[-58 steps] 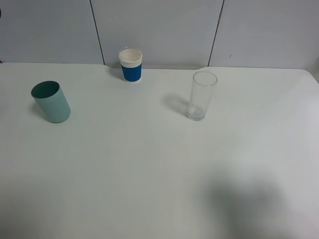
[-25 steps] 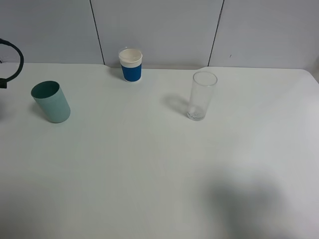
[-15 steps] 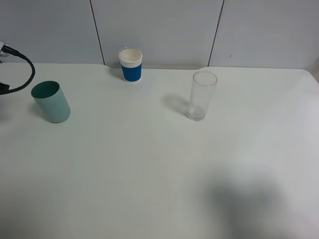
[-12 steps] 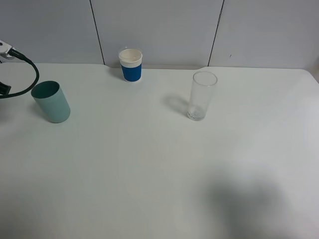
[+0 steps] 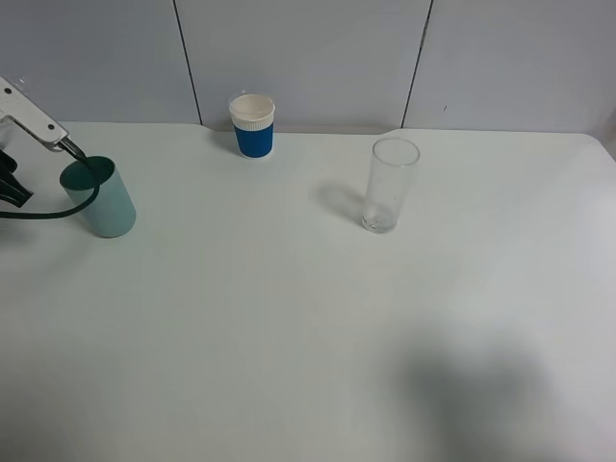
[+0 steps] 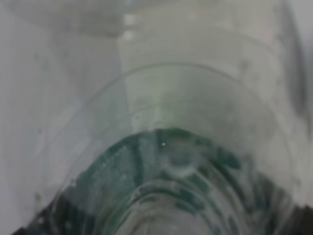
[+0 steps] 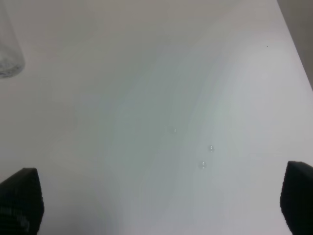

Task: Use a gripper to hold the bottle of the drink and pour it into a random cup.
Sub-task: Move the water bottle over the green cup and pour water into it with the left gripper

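Hovering over bare tabletop [image 7: 146,88], the right claw [image 7: 159,203] is empty, its black jaws spread wide; a few small clear droplets [image 7: 205,156] lie on the surface below it. Farther in, at the left edge, the white body of the left claw [image 5: 31,117] shows just beside the teal cup [image 5: 104,204], and its black cable [image 5: 48,213] loops across the cup's mouth. That claw is closed. The bottle [image 6: 171,161], clear plastic with a dark green label, fills its wrist view, blurred and right against the lens, so it looks clamped there, though the jaws themselves are hidden. Level with the cup, well to its right, stands a tall clear glass [image 5: 390,185]. Farthest back, by the wall [image 5: 308,58], sits a blue-and-white paper cup [image 5: 254,126].
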